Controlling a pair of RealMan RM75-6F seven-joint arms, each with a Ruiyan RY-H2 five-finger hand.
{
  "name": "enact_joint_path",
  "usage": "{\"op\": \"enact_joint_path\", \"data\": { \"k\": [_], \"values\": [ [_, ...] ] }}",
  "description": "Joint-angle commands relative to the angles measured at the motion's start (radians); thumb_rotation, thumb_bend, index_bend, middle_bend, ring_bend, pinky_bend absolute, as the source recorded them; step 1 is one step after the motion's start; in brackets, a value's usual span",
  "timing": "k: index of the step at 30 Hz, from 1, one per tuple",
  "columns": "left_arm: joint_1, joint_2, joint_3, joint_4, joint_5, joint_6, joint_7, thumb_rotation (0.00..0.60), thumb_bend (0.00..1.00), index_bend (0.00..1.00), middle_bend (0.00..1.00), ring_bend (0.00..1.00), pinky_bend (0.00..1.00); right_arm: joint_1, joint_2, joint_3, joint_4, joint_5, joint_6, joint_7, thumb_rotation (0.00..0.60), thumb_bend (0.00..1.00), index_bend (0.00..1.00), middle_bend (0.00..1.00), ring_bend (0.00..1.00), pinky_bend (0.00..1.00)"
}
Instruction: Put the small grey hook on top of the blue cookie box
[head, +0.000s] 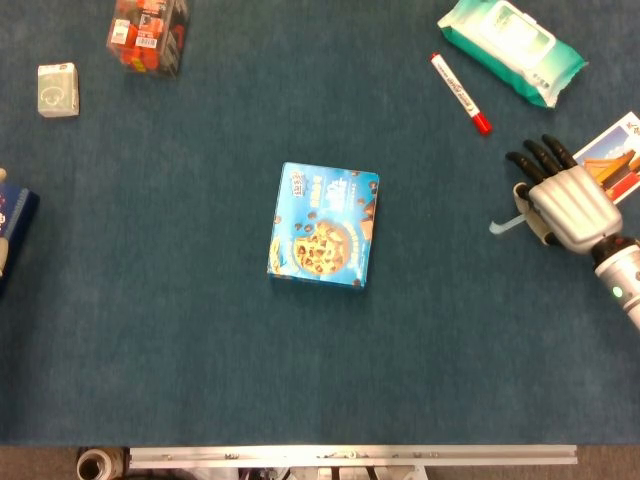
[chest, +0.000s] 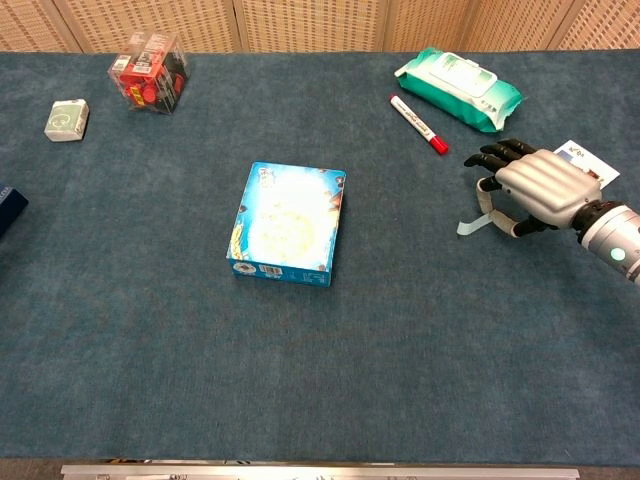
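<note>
Centrally, the blue cookie box (head: 324, 226) lies flat on the counter (head: 200, 350), printed face up, with nothing on top of it. At the far right, the right hand (head: 566, 203) grips the small grey hook (head: 508, 219), whose pale tip projects leftward beyond the curled dark fingers (head: 530, 166); the chest view shows the same hand (chest: 540, 188) with the hook (chest: 478, 212) hanging below its fingers, well apart from the box (chest: 288, 223). Just behind the hand rests a printed card (head: 615, 158). Toward the upper right lie a red-capped marker (head: 460, 92) and a green wipes pack (head: 510, 48). At the upper left stand a clear box of red items (head: 148, 35) and a small white packet (head: 58, 90). A dark blue object (head: 14, 225) meets the left edge. The left hand is outside the chest view; only its fingertips show at the left edge of the head view.
</note>
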Motion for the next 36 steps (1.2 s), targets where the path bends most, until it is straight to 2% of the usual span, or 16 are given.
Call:
{"op": "enact_joint_path", "data": {
  "k": [1,6,13,21,27,36],
  "values": [
    [0.001,0.001,0.001,0.001,0.002,0.002,-0.003,0.600,0.37,0.19,0.33,0.31,0.22,-0.001,0.003,0.001,-0.005,-0.001,0.008,0.003,0.600,0.42,0.57,0.16,0.00,0.00],
    [0.004,0.005,0.002,0.002,0.002,0.006,-0.010,0.600,0.37,0.19,0.33,0.31,0.22,0.000,0.028,0.013,-0.044,-0.018,0.054,-0.003,0.600,0.43,0.57,0.17,0.00,0.00],
    [0.002,0.016,0.004,-0.004,0.013,0.007,-0.013,0.600,0.37,0.19,0.33,0.31,0.22,0.038,0.121,0.057,-0.179,-0.074,0.137,-0.063,0.600,0.43,0.57,0.17,0.00,0.00],
    [0.004,0.025,0.010,-0.017,0.034,0.020,-0.010,0.600,0.37,0.19,0.33,0.31,0.22,0.129,0.201,0.115,-0.316,-0.110,0.102,-0.203,0.600,0.43,0.57,0.17,0.00,0.00],
    [0.012,0.034,0.016,-0.025,0.038,0.028,-0.011,0.600,0.37,0.19,0.33,0.31,0.22,0.187,0.176,0.135,-0.348,-0.108,0.042,-0.273,0.600,0.43,0.57,0.17,0.00,0.00],
    [0.030,0.040,0.026,-0.033,0.045,0.048,-0.008,0.600,0.37,0.19,0.33,0.31,0.22,0.269,0.100,0.142,-0.303,-0.133,-0.016,-0.366,0.600,0.42,0.57,0.17,0.00,0.00]
  ]
}}
